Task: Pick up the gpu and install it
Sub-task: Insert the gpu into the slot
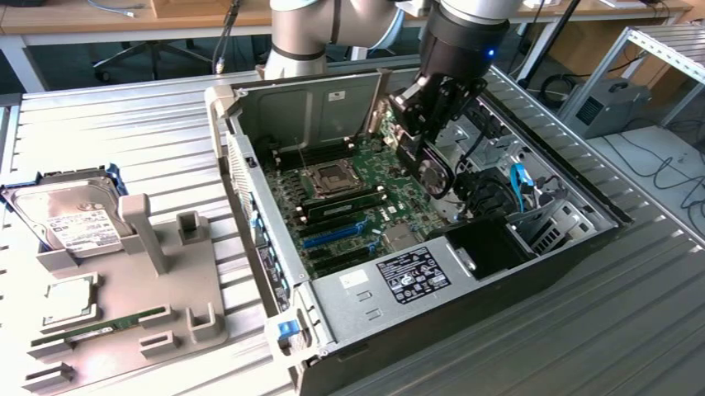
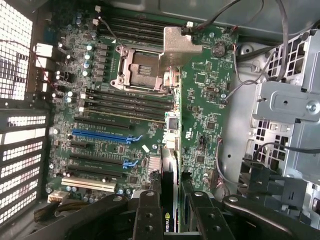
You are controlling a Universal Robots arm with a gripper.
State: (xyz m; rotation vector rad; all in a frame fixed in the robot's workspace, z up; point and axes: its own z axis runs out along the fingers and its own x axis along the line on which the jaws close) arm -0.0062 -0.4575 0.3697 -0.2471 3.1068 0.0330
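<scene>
Pincer (image 1: 432, 124) is closed on the gpu (image 1: 424, 165), one finger on each flat face. It hangs inside the open case (image 1: 364, 289), above the motherboard (image 1: 364, 186) and not touching it. Its slot is not filled yet.

The wrist view shows the gpu (image 2: 169, 175) edge-on between the fingers (image 2: 147, 212). It is a thin black card with a green logo near the grip and a silvery metal piece at its far end. Probably it is gripped by the faces so the connector edge stays free to go down into a slot.

The case lies on its side with the panel off, so the board faces up, likely for access from above. It is bare sheet metal with black perforated grilles.

The board is green and crowded with small parts. It has a square metal CPU socket (image 2: 142, 67), long black slots and one blue slot (image 2: 100, 135). Loose grey and black cables run beside the drive cage (image 2: 287, 107).

Well apart, at the exterior view's left, a grey moulded holder (image 1: 144, 272) sits on the ribbed metal counter (image 1: 132, 132). It carries a silver labelled hard drive (image 1: 72, 219), a square chip (image 1: 72, 301) and a green RAM stick (image 1: 99, 326). The parts rest in its recesses, likely to keep them in fixed positions.
</scene>
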